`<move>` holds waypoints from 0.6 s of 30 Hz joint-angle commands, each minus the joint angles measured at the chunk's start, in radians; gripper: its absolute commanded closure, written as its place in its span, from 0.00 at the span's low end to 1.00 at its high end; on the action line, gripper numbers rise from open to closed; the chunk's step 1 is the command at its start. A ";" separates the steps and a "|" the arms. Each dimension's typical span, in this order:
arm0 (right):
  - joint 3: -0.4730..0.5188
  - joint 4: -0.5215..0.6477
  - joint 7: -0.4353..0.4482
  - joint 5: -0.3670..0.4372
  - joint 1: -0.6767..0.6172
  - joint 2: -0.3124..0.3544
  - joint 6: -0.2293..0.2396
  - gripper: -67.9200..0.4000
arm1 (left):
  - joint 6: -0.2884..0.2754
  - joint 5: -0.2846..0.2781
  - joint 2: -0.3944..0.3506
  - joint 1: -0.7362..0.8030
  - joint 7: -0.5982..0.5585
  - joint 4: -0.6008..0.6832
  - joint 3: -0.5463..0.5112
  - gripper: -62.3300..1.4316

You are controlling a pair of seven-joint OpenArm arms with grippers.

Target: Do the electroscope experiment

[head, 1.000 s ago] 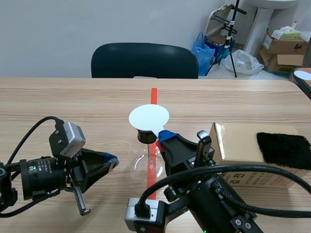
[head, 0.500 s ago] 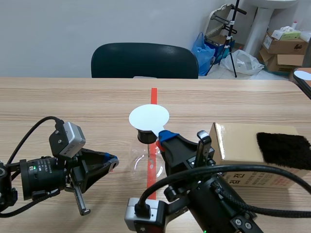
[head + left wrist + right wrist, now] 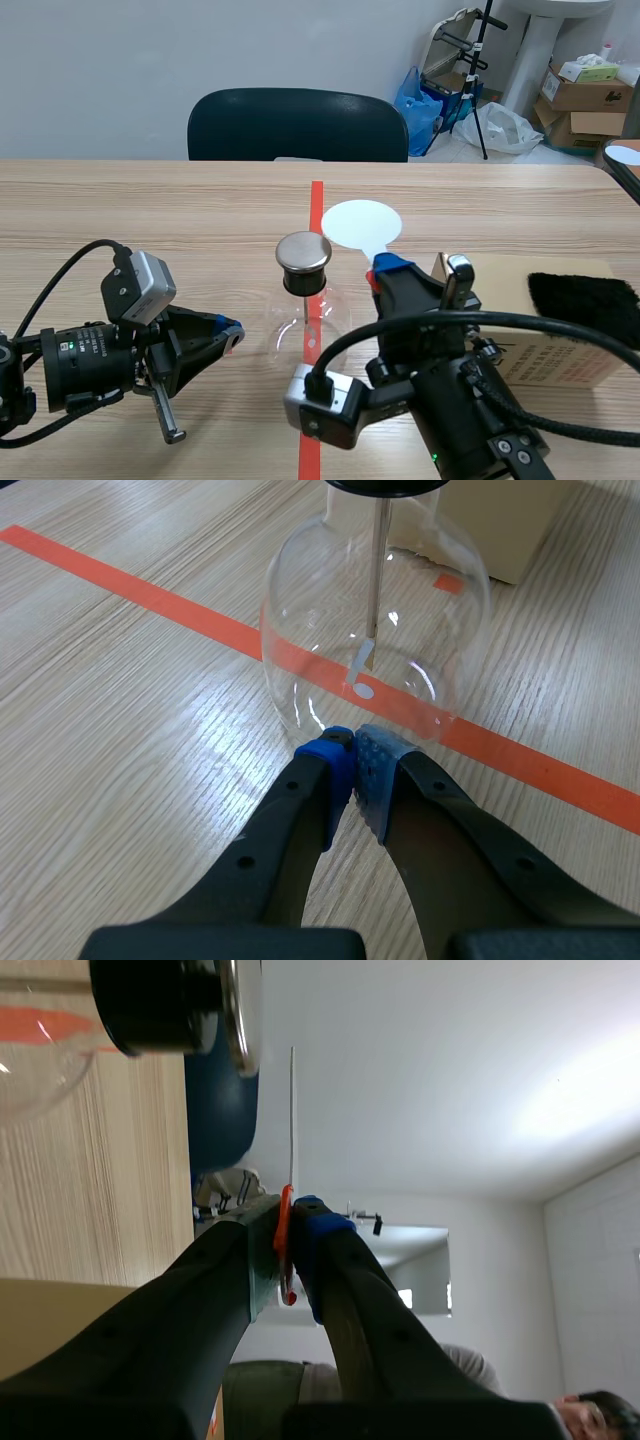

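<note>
The right hand, pinching the white disc by its stem, has swung it off the electroscope. Its cap is bared, so the contact step looks finished. The left hand sits closed and empty.

probably office: chair, cardboard boxes

Wooden table carries everything. Glass electroscope flask stands on it, straddling orange-red tape line, just ahead of left gripper tips. Cardboard box sits on tabletop just beside right gripper, well apart from left gripper.
</note>
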 commanded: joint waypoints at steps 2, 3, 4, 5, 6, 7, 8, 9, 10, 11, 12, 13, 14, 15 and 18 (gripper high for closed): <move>0.008 0.019 -0.058 -0.001 0.011 0.005 -0.014 0.98 | -0.003 -0.014 0.004 -0.005 -0.015 0.005 -0.006 0.93; 0.008 0.019 -0.080 -0.001 0.011 0.005 -0.014 0.98 | -0.003 -0.014 0.004 -0.005 -0.015 0.005 -0.006 0.93; 0.008 0.019 -0.105 -0.001 0.011 0.005 -0.014 0.98 | -0.003 -0.014 0.004 -0.005 -0.015 0.005 -0.006 0.93; 0.008 0.019 -0.127 -0.001 0.011 0.005 -0.014 0.98 | -0.003 -0.014 0.004 -0.005 -0.015 0.005 -0.006 0.93; 0.008 0.019 -0.151 -0.001 0.011 0.005 -0.014 0.98 | -0.003 -0.014 0.004 -0.005 -0.015 0.005 -0.006 0.93; 0.008 0.019 -0.169 -0.001 0.011 0.005 -0.014 0.98 | -0.003 -0.014 0.004 -0.005 -0.015 0.005 -0.006 0.93; 0.008 0.019 -0.190 -0.001 0.011 0.005 -0.014 0.98 | -0.003 -0.014 0.004 -0.005 -0.015 0.005 -0.006 0.93; 0.008 0.019 -0.208 -0.001 0.011 0.005 -0.014 0.98 | -0.003 -0.014 0.004 -0.005 -0.015 0.005 -0.006 0.93; 0.008 0.019 -0.226 -0.001 0.011 0.005 -0.014 0.98 | -0.003 -0.014 0.004 -0.005 -0.015 0.005 -0.006 0.93; 0.008 0.019 -0.242 -0.001 0.011 0.005 -0.014 0.98 | -0.003 -0.014 0.004 -0.005 -0.015 0.005 -0.006 0.93; 0.008 0.019 -0.256 -0.001 0.011 0.005 -0.014 0.98 | -0.003 -0.014 0.004 -0.005 -0.015 0.005 -0.006 0.93; 0.008 0.019 -0.272 -0.001 0.011 0.005 -0.014 0.98 | -0.003 -0.014 0.004 -0.005 -0.015 0.005 -0.006 0.93; 0.008 0.019 -0.286 -0.001 0.011 0.005 -0.014 0.98 | -0.003 -0.014 0.004 -0.005 -0.015 0.005 -0.006 0.93; 0.008 0.019 -0.297 -0.001 0.011 0.005 -0.014 0.98 | -0.003 -0.014 0.004 -0.005 -0.015 0.005 -0.006 0.93; 0.008 0.019 -0.327 -0.001 0.011 0.005 -0.014 0.98 | -0.003 -0.014 0.004 -0.005 -0.015 0.005 -0.006 0.93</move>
